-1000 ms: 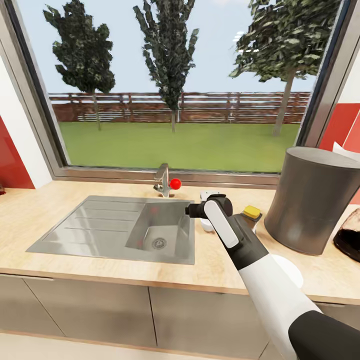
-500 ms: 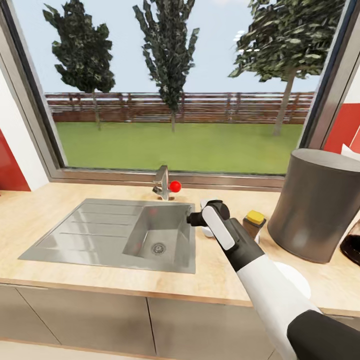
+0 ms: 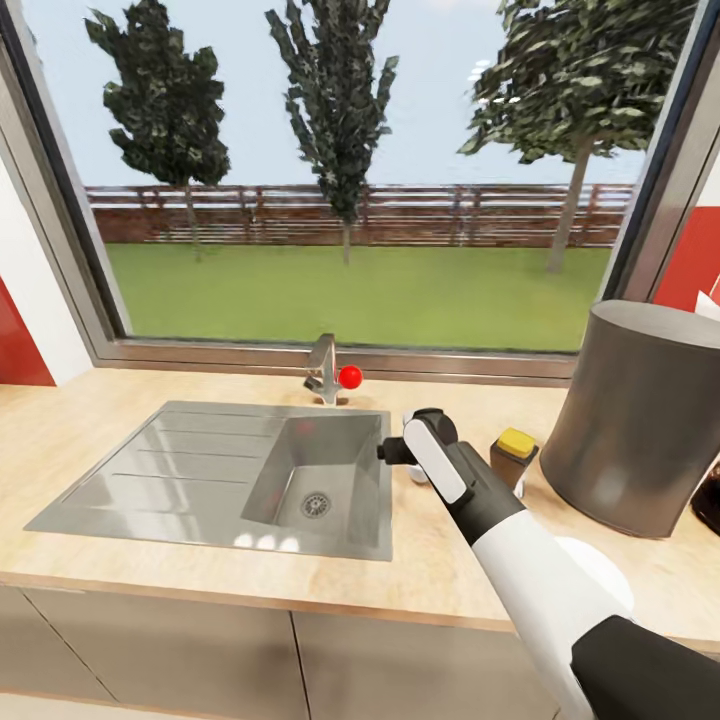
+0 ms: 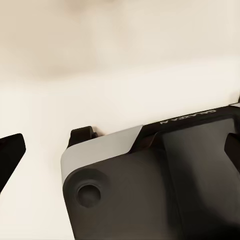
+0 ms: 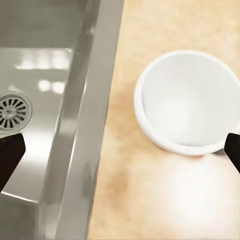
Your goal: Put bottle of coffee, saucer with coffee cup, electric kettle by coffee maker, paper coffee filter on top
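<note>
The coffee cup [image 5: 184, 102] is a small white cup standing upright on the kitchen countertop [image 3: 150, 560], just beside the sink's rim. My right gripper [image 3: 392, 452] hovers over it, open, its dark fingertips [image 5: 10, 159] spread wide and touching nothing. In the head view my wrist hides most of the cup [image 3: 416, 474]. The bottle of coffee [image 3: 514, 456], dark with a yellow cap, stands between the cup and the grey coffee maker [image 3: 640, 420]. The white saucer [image 3: 605, 578] lies near the counter's front edge, partly under my forearm. My left gripper [image 4: 120, 152] is open and faces a dark robot part.
A steel sink [image 3: 230, 475] with a drainboard fills the counter's left half, and a faucet [image 3: 324, 368] with a red knob stands behind it. A large window runs along the back. At the right edge a dark object [image 3: 710, 505] is cut off.
The head camera has shifted, so the counter sits slightly lower and looks larger. Against the bottle, my right gripper has come down a little over the cup.
</note>
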